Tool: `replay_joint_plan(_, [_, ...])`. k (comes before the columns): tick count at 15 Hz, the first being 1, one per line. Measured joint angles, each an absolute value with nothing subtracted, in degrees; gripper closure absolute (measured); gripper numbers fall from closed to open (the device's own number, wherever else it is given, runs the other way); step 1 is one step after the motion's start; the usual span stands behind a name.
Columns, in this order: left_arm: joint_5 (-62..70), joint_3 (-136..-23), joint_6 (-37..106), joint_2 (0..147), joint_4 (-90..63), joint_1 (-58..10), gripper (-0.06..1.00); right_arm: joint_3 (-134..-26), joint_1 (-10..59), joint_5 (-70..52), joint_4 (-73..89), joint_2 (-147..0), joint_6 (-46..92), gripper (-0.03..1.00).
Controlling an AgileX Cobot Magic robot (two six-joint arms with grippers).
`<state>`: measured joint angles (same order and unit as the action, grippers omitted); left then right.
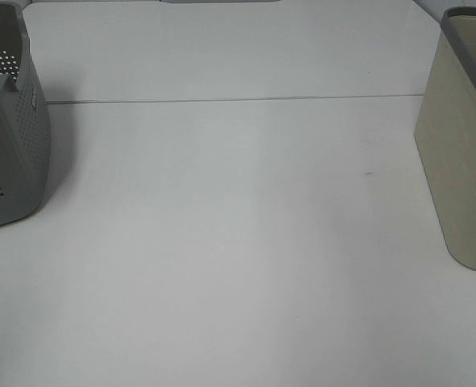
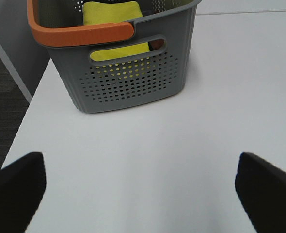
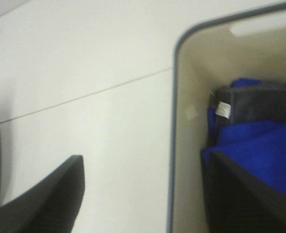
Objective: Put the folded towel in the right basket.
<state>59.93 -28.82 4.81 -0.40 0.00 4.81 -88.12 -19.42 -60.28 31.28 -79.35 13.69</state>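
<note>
A blue folded towel (image 3: 264,145) lies inside the beige right basket (image 3: 174,121), with a dark grey folded cloth (image 3: 259,103) bearing a white label beside it. My right gripper (image 3: 145,162) is open above the basket's rim, one finger over the table and one over the blue towel. The beige basket (image 1: 464,161) stands at the right edge of the exterior view. A yellow folded towel (image 2: 114,14) lies in the grey perforated left basket (image 2: 133,87). My left gripper (image 2: 140,165) is open and empty over the table in front of it. Neither gripper shows in the exterior view.
The grey basket (image 1: 16,153) has an orange handle (image 2: 80,34) and stands near the table's left edge, where dark floor (image 2: 2,87) shows. A seam (image 1: 222,100) crosses the white table.
</note>
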Motion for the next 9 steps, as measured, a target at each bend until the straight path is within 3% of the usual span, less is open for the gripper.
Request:
replay_joint_plan(2, [59.9, -28.8, 4.8, -0.4, 0.0, 4.8, -0.04, -88.1, -15.7, -60.6, 33.1, -72.7, 19.5, 0.28])
replay_joint_plan(6, [59.9, -28.8, 4.8, -0.4, 0.0, 4.8, -0.04, -87.6, -0.3, -65.0, 27.4, -61.8, 24.1, 0.28])
replay_joint_plan(9, [59.9, -28.8, 4.8, -0.4, 0.0, 4.8, -0.04, -77.1, 6.6, -69.3, 21.0, -48.6, 20.7, 0.28])
